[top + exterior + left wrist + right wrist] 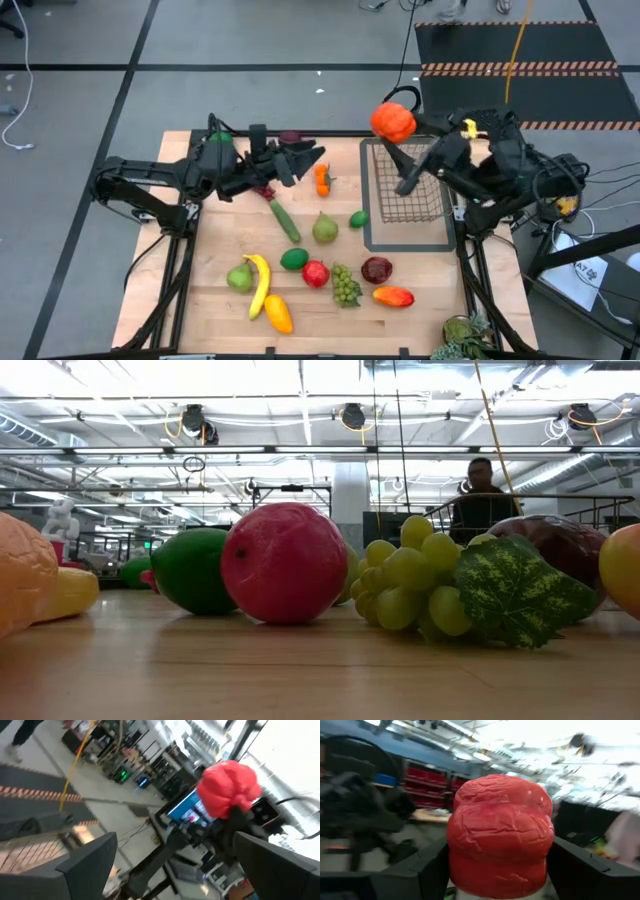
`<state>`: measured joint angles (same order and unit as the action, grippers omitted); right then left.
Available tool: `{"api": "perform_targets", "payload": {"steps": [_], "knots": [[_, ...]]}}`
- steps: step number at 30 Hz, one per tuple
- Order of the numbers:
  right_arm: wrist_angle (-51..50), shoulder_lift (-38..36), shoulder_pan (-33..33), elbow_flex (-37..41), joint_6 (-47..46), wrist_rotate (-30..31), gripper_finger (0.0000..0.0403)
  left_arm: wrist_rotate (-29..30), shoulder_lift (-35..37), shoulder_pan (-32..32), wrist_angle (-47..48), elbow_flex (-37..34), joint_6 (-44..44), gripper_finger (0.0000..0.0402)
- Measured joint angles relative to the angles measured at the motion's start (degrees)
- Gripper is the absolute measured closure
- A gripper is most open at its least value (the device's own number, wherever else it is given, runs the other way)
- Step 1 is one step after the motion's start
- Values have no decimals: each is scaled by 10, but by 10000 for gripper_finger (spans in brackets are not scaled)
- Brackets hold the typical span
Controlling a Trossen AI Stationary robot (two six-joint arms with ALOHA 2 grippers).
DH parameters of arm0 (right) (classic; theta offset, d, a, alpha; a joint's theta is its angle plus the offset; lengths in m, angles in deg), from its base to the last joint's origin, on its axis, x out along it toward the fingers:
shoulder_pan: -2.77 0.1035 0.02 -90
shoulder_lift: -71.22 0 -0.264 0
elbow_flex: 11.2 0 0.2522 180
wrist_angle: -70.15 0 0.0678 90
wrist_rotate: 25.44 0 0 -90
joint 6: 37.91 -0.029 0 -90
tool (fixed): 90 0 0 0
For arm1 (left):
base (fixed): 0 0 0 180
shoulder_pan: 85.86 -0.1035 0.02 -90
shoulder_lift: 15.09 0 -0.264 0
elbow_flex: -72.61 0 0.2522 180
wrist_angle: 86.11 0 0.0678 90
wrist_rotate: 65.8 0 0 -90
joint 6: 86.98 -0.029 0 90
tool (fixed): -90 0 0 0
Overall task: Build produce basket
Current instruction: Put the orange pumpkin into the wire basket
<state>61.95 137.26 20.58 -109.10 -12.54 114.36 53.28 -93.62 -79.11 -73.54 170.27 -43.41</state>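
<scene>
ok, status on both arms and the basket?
Right gripper shut on red-orange fruit, raised over the basket's far edge. Left gripper open, empty, hovering over the table's far side. Basket looks empty. Nothing blocking the drop.

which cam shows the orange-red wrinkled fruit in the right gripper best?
Right wrist view: the wrinkled fruit fills the frame between the right gripper fingers. High view shows it small, above the basket's far edge. Left wrist view catches it blurred. Low view misses it.

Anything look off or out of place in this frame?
Nothing is spilled or damaged. The one oddity: the right hand holds an orange-red wrinkled fruit high above the basket's far edge. The basket looks empty; the other produce lies on the table.
</scene>
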Motion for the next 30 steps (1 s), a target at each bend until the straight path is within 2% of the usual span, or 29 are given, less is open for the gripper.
{"api": "perform_targets", "payload": {"steps": [8,15,22,25,28,30], "knots": [[-179,-58,37,0,-256,-1,129,-1,12,14,95,0,50,5],[-356,-90,31,0,-446,-3,129,-1,13,17,171,0,79,5],[-468,-94,-9,0,-597,-6,129,-1,13,11,267,0,83,5],[-501,-89,-41,0,-694,-8,129,-16,13,-5,322,0,103,5],[-518,-78,-88,0,-805,-46,129,-54,13,-22,372,0,109,5],[-518,-67,-125,0,-848,-102,129,-74,13,-34,398,0,98,5]]}}
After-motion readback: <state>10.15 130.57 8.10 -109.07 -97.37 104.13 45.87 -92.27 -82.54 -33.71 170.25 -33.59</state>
